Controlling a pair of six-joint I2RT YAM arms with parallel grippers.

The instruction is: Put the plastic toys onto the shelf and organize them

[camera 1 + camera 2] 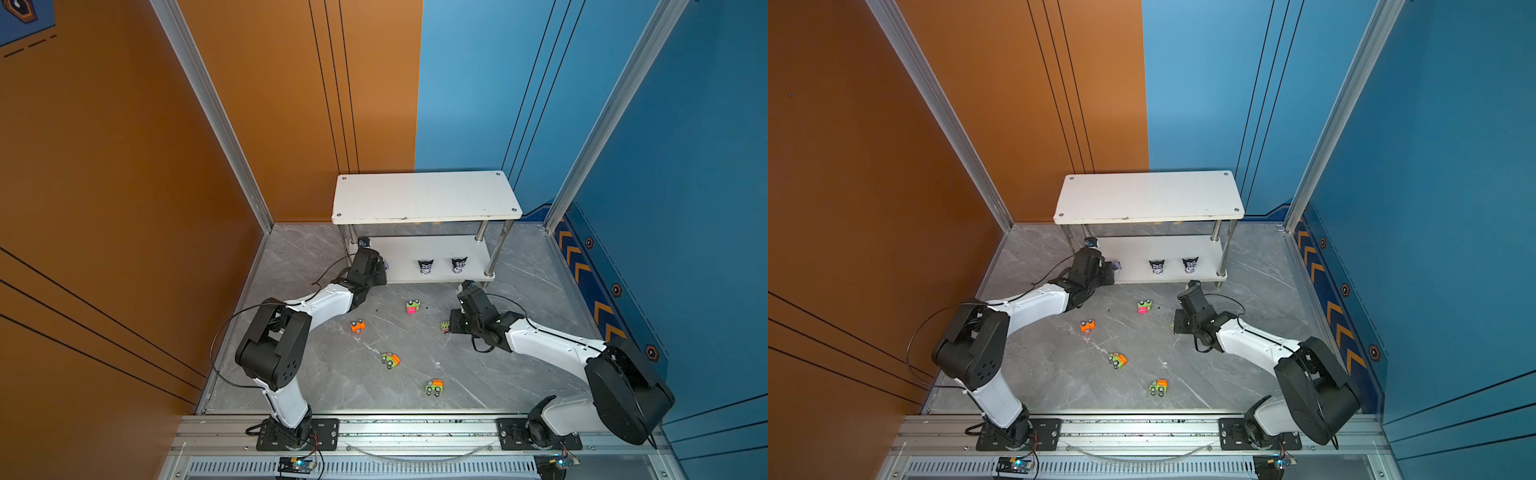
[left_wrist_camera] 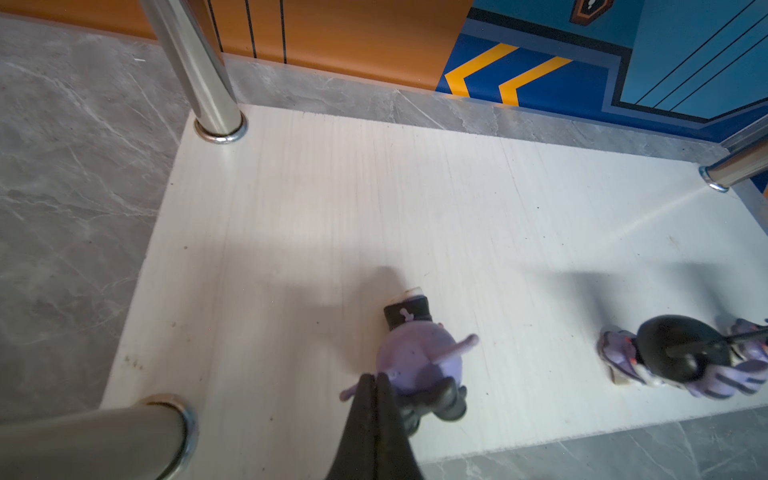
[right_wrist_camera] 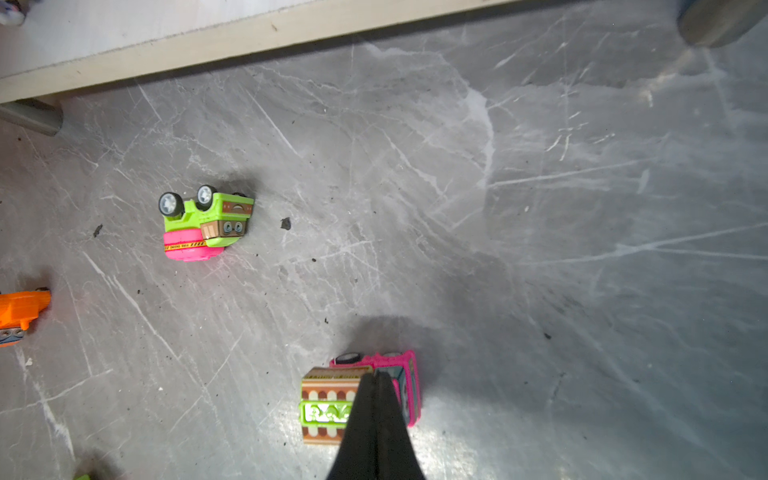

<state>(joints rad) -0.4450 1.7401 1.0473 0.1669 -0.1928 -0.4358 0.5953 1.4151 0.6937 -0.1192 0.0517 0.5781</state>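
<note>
**Fingers [image 3: 361, 424] shut above a tipped truck; five cars on the floor**

Right gripper [image 3: 376, 380]: tips pressed together with nothing between them, hovering over the pink truck [image 3: 399, 386], which lies on its side on the grey floor [image 3: 540, 249]. Left gripper [image 2: 376, 384]: also closed tip to tip, at the edge of a purple figurine [image 2: 417, 357] lying flat on the lower tier. Contact: cannot tell.

Nearest the bases is the green-orange truck [image 1: 434, 387]. Beyond it come the green truck [image 1: 390, 360], the orange car [image 1: 358, 326] and the green-pink car [image 1: 412, 306], tipped over. Farthest is the shelf [image 1: 424, 199], with two upright figurines [image 1: 425, 266] at the lower tier's front edge. The top board carries no toy.

The step in hand looks like the right-side pickup.
- Open the jaws before descending.
- Straddle the truck's narrow body, clear of the wheels.
- Close low, so it cannot roll out.

The flat figurine probably wants standing in line with its neighbours.

Right arm: elbow high by the right wall, forearm angled inward, wrist pitched down at the floor just before the shelf's right foot. Left arm: elbow raised, white forearm running to the shelf's left end, wrist reaching in under the top board.
</note>
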